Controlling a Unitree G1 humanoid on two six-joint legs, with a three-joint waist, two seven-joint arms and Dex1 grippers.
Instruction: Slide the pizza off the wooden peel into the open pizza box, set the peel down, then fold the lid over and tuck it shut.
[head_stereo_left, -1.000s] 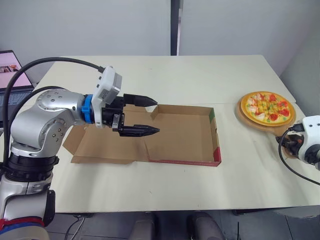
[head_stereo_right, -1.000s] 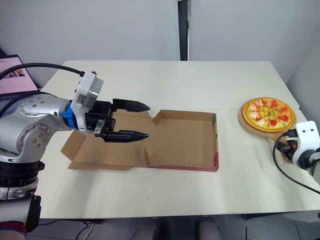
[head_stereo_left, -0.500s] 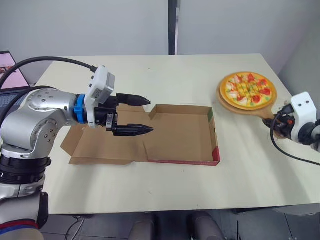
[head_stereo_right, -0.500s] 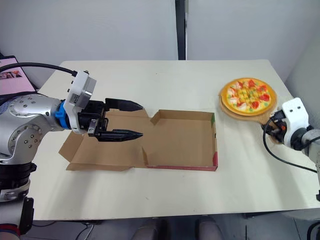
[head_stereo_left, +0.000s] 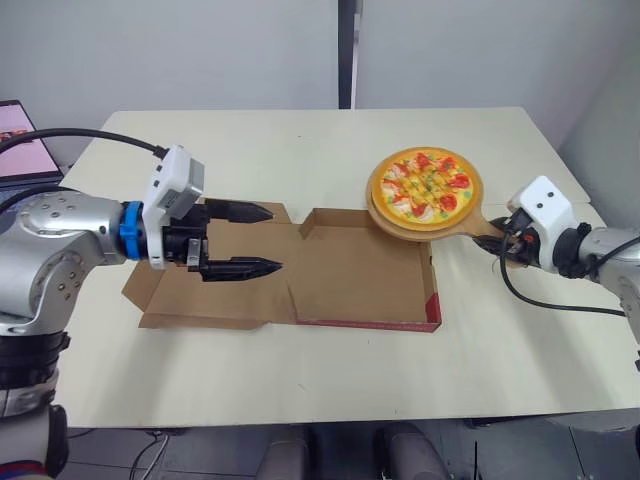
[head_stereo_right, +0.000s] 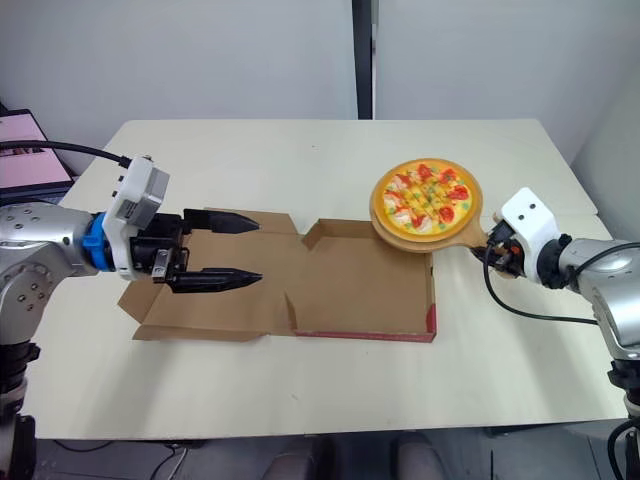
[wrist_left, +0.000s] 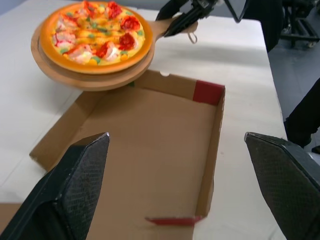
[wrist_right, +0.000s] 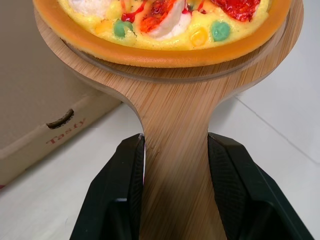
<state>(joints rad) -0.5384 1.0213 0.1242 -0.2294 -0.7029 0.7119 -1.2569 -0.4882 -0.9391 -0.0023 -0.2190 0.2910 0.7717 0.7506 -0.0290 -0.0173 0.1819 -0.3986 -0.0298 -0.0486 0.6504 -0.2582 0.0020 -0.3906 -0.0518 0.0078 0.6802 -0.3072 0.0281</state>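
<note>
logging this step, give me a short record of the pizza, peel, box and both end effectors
box: open, empty, on the table
lid: folded out flat on the robot's left side of the box
peel: held over the box's far right corner
pizza: on the peel, not yet in the box
right end effector: shut on the peel's handle
left end effector: open, holding nothing, above the lid

Cream table (head_stereo_left: 330, 150), open cardboard pizza box (head_stereo_left: 360, 270) lying flat near the front middle, its lid (head_stereo_left: 220, 300) unfolded flat toward the robot's left.
</note>
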